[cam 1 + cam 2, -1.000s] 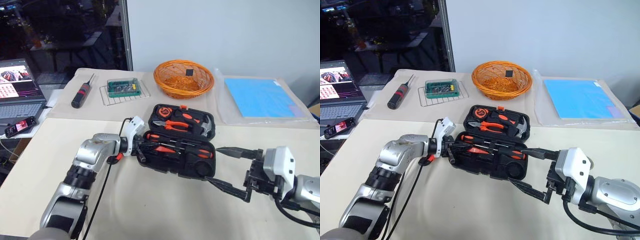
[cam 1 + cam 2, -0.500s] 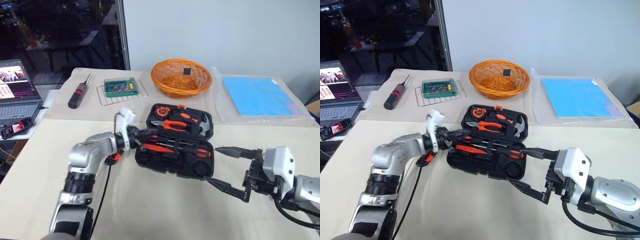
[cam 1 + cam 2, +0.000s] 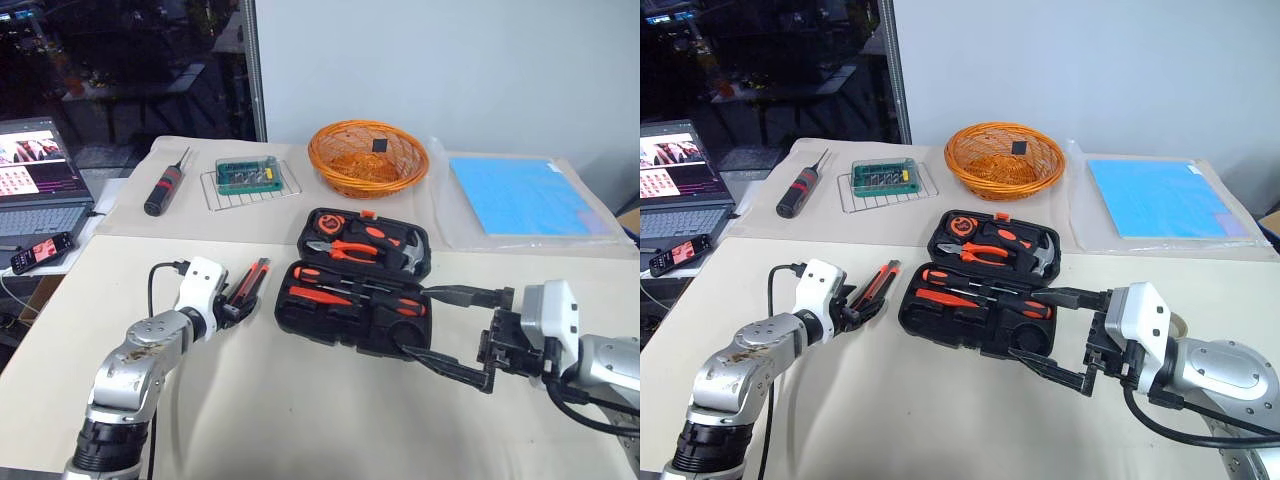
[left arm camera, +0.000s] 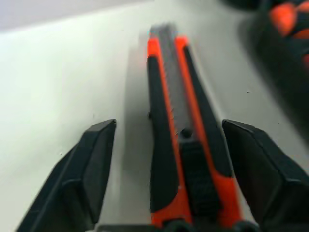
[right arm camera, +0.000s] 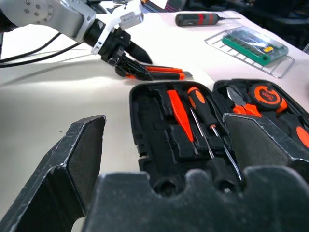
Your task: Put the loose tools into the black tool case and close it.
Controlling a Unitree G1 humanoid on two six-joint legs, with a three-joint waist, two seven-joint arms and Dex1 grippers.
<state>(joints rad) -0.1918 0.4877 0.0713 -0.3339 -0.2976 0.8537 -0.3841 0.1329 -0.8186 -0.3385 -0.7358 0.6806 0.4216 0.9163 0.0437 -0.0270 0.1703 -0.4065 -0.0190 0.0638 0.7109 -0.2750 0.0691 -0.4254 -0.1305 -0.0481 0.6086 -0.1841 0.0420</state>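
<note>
The black tool case (image 3: 352,330) lies open mid-table, with two orange-and-black screwdrivers (image 3: 395,303) and a small orange one (image 3: 318,296) in its near half. An orange-black utility knife (image 3: 258,272) lies flat on the table just left of the case. My left gripper (image 3: 243,293) is open and straddles the knife's near end; in the left wrist view the knife (image 4: 181,145) runs between the two fingers (image 4: 94,159) with a gap on each side. My right gripper (image 3: 410,321) hangs open at the case's front right corner, holding nothing.
On the far table stand an orange basket (image 3: 367,157), a wire tray with a green box (image 3: 250,177), a black screwdriver with a red band (image 3: 165,188) and a blue sheet (image 3: 520,195). A laptop (image 3: 35,175) and a phone (image 3: 40,252) sit at the left edge.
My left gripper pulled back from the case's left edge toward the left, sank and opened; it now sits around the knife. The right arm has not moved.
</note>
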